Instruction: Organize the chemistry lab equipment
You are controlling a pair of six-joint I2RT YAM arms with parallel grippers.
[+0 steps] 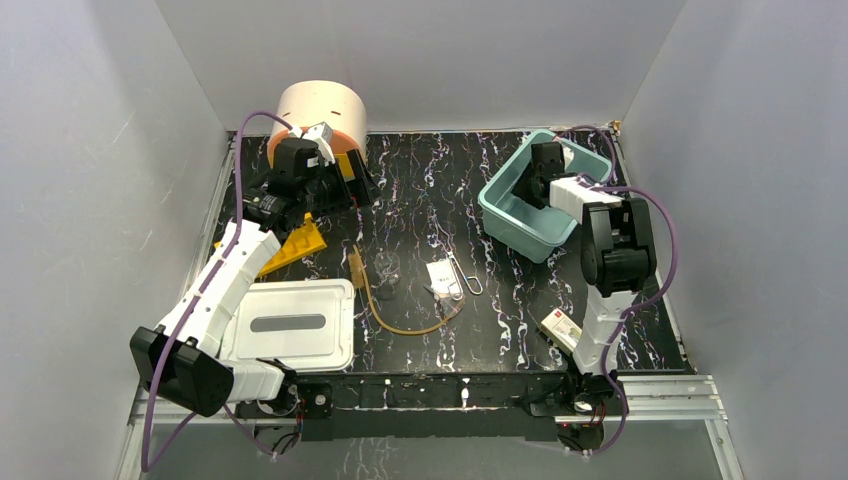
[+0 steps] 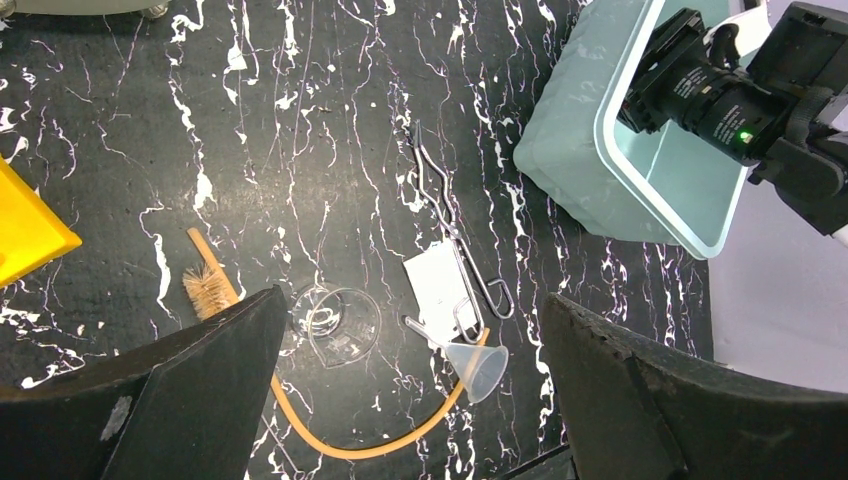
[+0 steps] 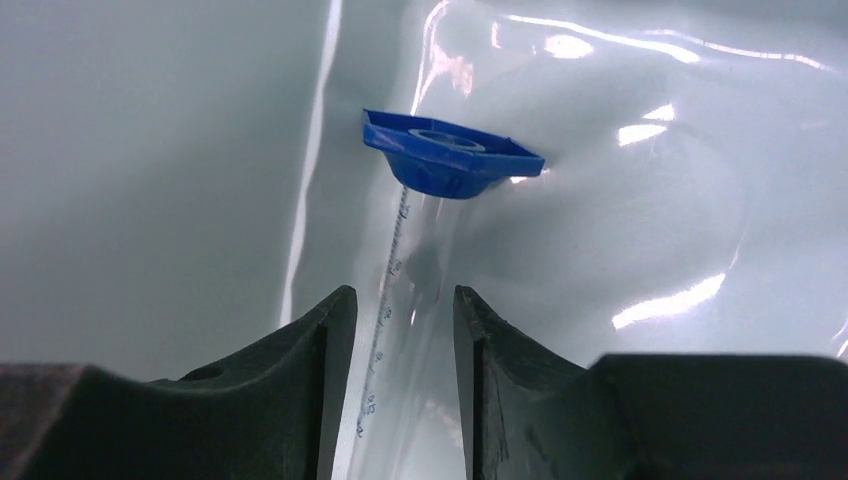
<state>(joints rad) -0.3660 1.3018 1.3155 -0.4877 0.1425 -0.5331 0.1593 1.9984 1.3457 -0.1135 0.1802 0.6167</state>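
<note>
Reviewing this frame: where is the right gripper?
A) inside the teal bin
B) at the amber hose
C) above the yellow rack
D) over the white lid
A: the top view shows the right arm reaching into the teal bin. In the wrist view, the right gripper faces the bin's pale wall, with a blue-based graduated tube between its fingers.

We read fine printed graduation marks with tiny numerals, too blurred for us to read, on the clear graduated tube with blue hexagonal foot (image 3: 400, 260), an illegible red-marked label on the small white box (image 1: 561, 326)
</note>
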